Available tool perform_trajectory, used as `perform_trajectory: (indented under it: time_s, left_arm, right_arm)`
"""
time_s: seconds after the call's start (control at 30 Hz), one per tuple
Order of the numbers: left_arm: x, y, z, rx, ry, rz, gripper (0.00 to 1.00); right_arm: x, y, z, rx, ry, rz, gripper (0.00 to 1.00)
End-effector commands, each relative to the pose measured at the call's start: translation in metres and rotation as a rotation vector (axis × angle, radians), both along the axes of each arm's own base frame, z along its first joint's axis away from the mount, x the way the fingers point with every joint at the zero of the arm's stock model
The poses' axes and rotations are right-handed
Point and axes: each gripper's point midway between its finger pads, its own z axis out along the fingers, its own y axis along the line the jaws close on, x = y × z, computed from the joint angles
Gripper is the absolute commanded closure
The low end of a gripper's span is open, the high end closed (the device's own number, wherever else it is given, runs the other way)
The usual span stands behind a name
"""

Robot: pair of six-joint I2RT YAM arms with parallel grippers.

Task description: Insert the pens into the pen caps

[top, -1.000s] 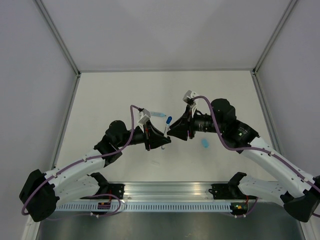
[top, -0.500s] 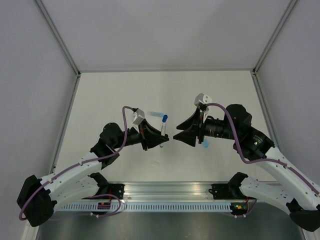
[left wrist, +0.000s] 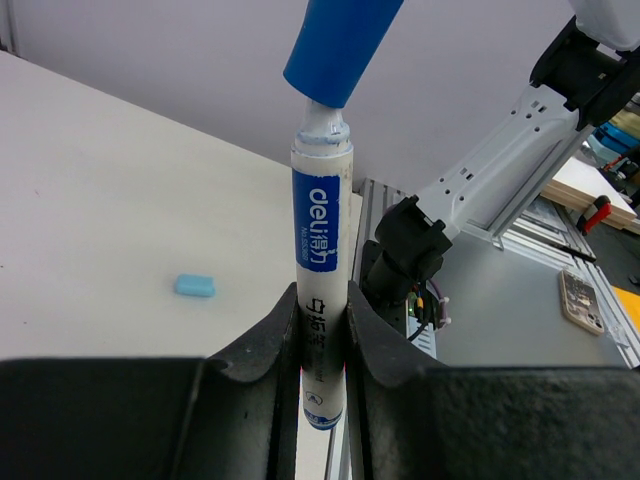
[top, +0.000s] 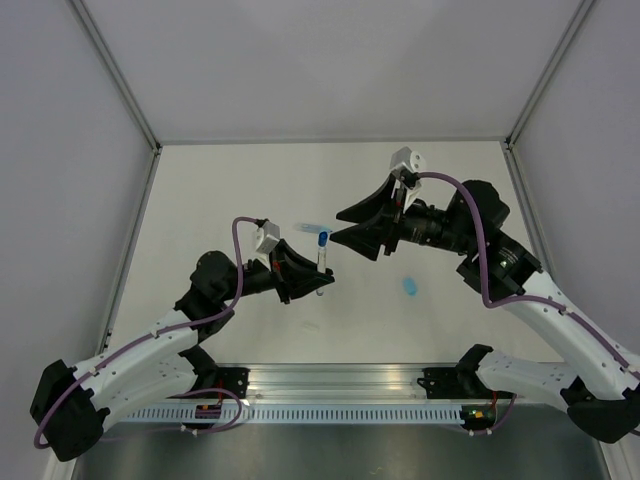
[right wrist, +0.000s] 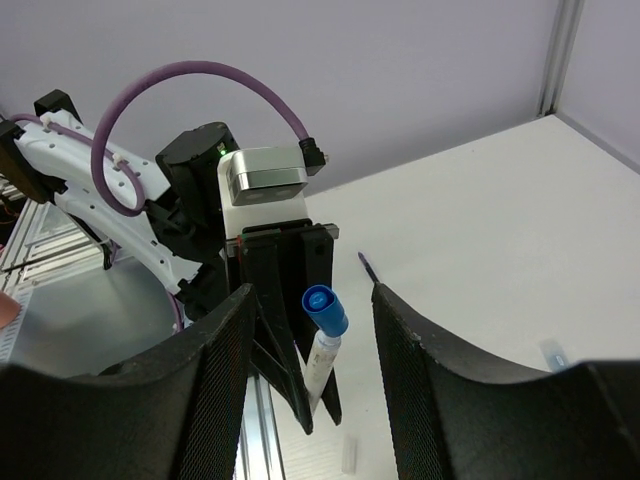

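left hand (top: 316, 281) clamping pen (top: 322, 258), right hand (top: 340, 224) apart

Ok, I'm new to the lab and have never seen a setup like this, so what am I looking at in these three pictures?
Two robot arms are bolted at the near edge of a white table, each ending in a two-finger gripper. The wide picture looks down from above and behind them. The other two come from small cameras on the wrists, so each shows its own black fingers up close. The left gripper is closed on a white pen, held upright, with a dark blue cap sitting crooked on its tip. The right gripper is open and empty, facing that pen. On the table lie a pale blue cap and a translucent cap.
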Motion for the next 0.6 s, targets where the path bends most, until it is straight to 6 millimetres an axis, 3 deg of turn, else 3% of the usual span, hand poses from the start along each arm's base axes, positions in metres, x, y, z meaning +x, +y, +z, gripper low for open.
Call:
perform_trajectory:
  time_s: [0.0,0.23,0.57]
  left_arm:
    - [-0.003,0.002,0.010,-0.031,-0.063,-0.010,0.98]
    - [-0.001,0.001,0.009,-0.024,-0.054,-0.009,0.98]
    - [0.000,0.001,0.007,-0.021,-0.049,-0.001,0.98]
  right_arm:
    - [-0.002,0.008,0.008,0.022,-0.053,0.048,0.44]
    - [-0.001,0.015,0.012,0.032,-0.095,0.069,0.44]
    - [-0.004,0.029,-0.010,-0.022,-0.114,0.079,0.49]
